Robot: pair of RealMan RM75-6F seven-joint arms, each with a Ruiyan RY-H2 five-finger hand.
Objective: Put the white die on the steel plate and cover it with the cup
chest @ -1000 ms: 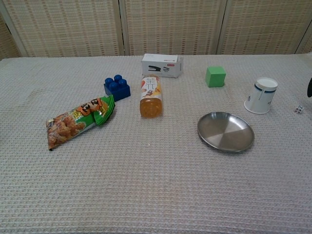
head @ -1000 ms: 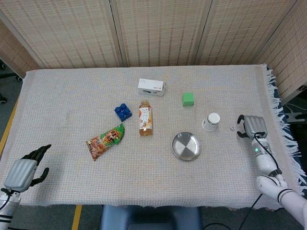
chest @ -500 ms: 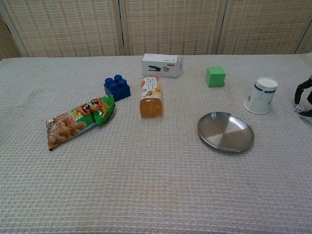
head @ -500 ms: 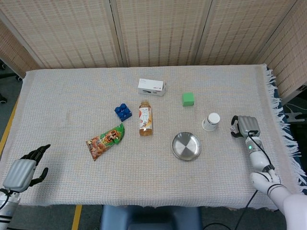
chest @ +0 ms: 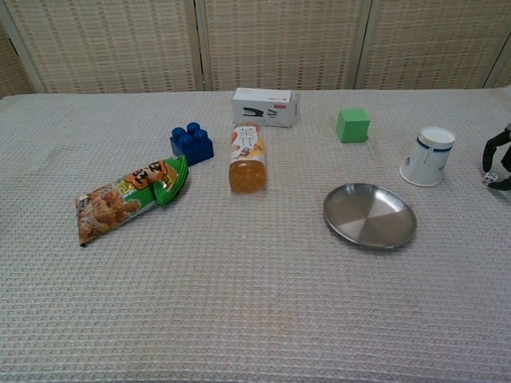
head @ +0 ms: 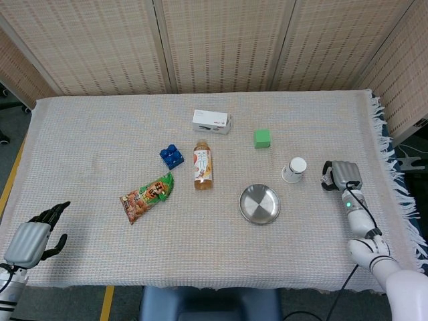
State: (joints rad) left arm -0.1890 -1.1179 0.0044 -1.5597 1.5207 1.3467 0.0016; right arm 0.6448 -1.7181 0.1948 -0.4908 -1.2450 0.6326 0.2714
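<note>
With our right hand (chest: 499, 159) now brought over the white die (chest: 489, 179), fingers curled round it, we judge grasping under way; contact is unclear.

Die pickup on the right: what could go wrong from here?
The die is tiny and sits between the right hand's dark fingers at the chest view's edge, so a slip could go unseen. The upside-down cup stands between it and the plate; a low carry might topple it.
</note>
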